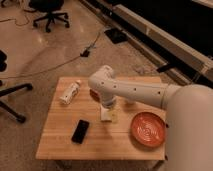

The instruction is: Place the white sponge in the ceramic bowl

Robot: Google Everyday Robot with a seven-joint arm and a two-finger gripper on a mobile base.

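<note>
Wooden table (pixel 60 135) on speckled floor (pixel 30 55); gripper (pixel 106 111), whose state I cannot tell, sits over the white sponge (pixel 105 118) beside the ceramic bowl (pixel 148 130).
</note>
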